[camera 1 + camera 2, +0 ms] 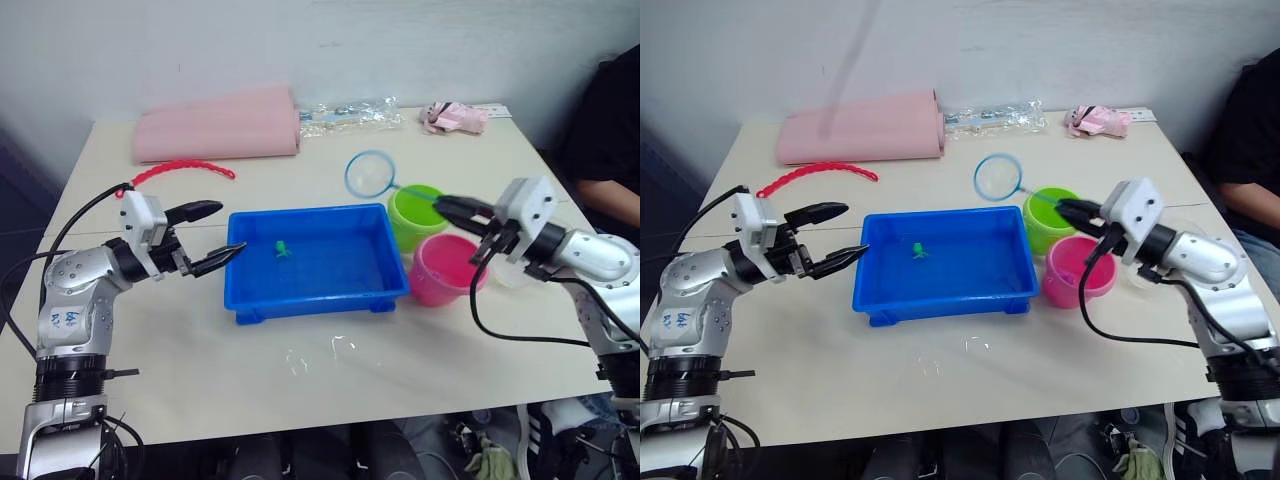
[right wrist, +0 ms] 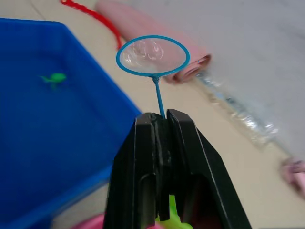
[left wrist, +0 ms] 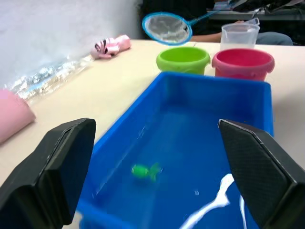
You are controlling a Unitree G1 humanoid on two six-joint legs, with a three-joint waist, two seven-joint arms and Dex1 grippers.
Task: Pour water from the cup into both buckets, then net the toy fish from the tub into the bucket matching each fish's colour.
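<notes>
The blue tub [image 1: 390,288] stands mid-table with one green toy fish [image 1: 283,248] in its water. Just right of it are the lime green bucket [image 1: 417,215] and, nearer me, the pink bucket [image 1: 445,268]. My right gripper [image 1: 448,207] is shut on the net's thin handle, holding the blue-rimmed hoop of the net [image 1: 371,174] in the air behind the tub, beside the green bucket. The clear cup [image 3: 239,35] stands behind the pink bucket, seen from the left wrist. My left gripper [image 1: 218,235] is open at the tub's left end, empty.
A folded pink cloth [image 1: 218,124], a red beaded strip [image 1: 183,170], a clear plastic bag [image 1: 350,113] and a small pink toy [image 1: 453,117] lie along the table's far side. Water [image 1: 320,353] is spilled in front of the tub. A person [image 1: 608,130] sits at the right.
</notes>
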